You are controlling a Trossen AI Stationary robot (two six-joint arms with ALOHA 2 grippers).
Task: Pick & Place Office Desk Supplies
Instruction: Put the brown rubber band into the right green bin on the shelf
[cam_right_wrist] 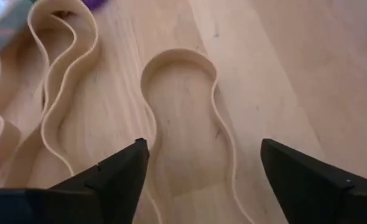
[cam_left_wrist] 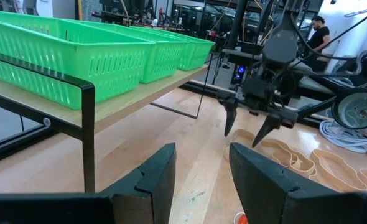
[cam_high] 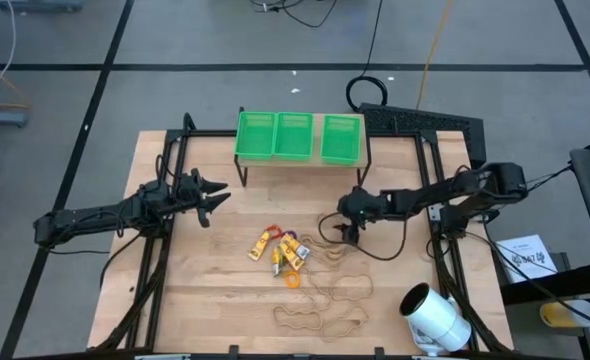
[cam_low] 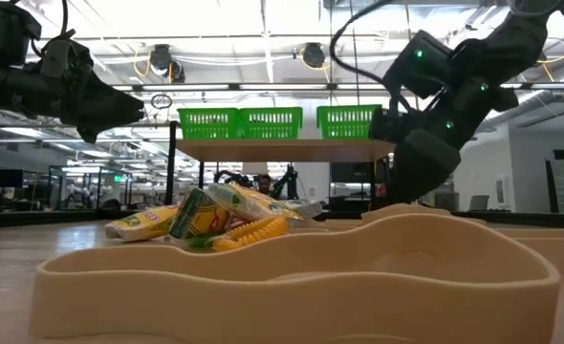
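Right tool (cam_high: 352, 231): fingers spread wide apart, holding nothing, pointing down just over a rubber-band loop (cam_right_wrist: 183, 124) at the right edge of the pile; the right wrist view shows the loop lying flat on the counter (cam_high: 205, 300) between the two fingers.
Left tool (cam_high: 213, 196): fingers apart, empty, hanging above the counter's left side, well apart from the supplies.
Supplies: small yellow packets (cam_high: 265, 243) and an orange ring (cam_high: 292, 281) lie in a cluster at mid-counter; more tan rubber bands (cam_high: 315, 318) trail toward the near edge.
Goal, as judged: the three green baskets (cam_high: 297, 136) on the raised shelf at the back of the counter.
Step in hand, as judged: the right tool is lining up to pinch the band.
Doing it well: lower until the fingertips nearly touch the wood, with one strand of the loop between them rather than the whole loop's hollow; close only then, since a thin band slips away easily.
Risk: neighbouring loops touch this one and may be dragged up with it.
Not part of the task: white cylinder (cam_high: 434, 316) at the near right corner.
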